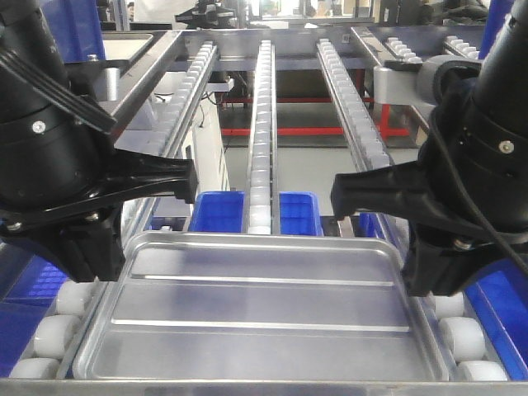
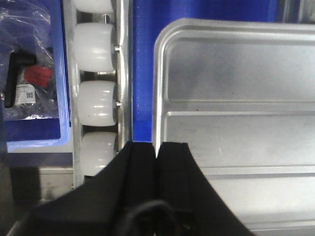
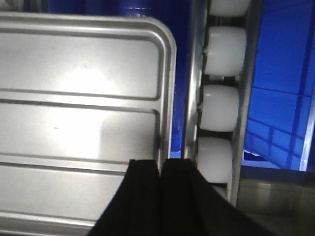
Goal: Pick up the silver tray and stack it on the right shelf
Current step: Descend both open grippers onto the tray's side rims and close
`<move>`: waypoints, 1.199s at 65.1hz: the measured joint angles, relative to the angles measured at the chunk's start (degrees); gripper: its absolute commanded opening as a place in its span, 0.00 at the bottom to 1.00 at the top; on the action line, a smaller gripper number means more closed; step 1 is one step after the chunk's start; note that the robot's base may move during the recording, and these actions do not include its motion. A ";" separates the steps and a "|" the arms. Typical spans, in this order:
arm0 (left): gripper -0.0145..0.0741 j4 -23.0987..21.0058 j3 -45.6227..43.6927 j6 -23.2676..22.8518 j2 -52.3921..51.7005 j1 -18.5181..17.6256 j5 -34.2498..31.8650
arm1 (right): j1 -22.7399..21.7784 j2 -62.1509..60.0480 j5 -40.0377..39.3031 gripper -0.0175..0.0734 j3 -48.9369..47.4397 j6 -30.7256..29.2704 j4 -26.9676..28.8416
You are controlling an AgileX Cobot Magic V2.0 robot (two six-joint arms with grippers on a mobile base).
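Sloping roller rails (image 1: pixel 261 140) of the right shelf (image 1: pixel 247 387) carry the silver tray (image 1: pixel 264 305) at 6 o'clock, left gripper (image 2: pixel 156 150) and right gripper (image 3: pixel 160 167) pinching its 9 and 3 o'clock rims; seemingly only release remains.

Shiny ridged silver tray (image 1: pixel 264 313) flat on the right shelf (image 1: pixel 262 140) rollers

silver tray (image 1: pixel 264 330): smooth sheet metal, glossy, bright on the rim, faintly scuffed on the floor. right shelf (image 1: pixel 351 103) rails: brushed steel, satin; rollers (image 2: pixel 96 46): white plastic, smooth, soft sheen. bins (image 1: pixel 219 213) below: blue plastic, matt. bag (image 2: pixel 29 24): clear film, crinkled, glossy. left gripper (image 2: pixel 156 152) and right gripper (image 3: pixel 161 169): black, matt, smooth.
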 measured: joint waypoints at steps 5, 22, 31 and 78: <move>0.06 0.00 0.00 0.00 0.00 0.00 0.00 | 0.00 0.00 -0.15 0.27 0.00 0.00 0.00; 0.06 0.00 0.00 0.00 0.00 0.00 0.00 | 0.00 0.00 -0.46 0.27 0.00 0.00 0.00; 0.06 0.00 0.00 0.00 0.00 0.00 0.00 | 0.00 0.00 -0.46 0.27 0.00 0.00 0.00; 0.47 0.46 0.00 0.00 1.96 0.00 0.26 | -2.91 2.00 2.74 0.65 0.00 0.37 1.71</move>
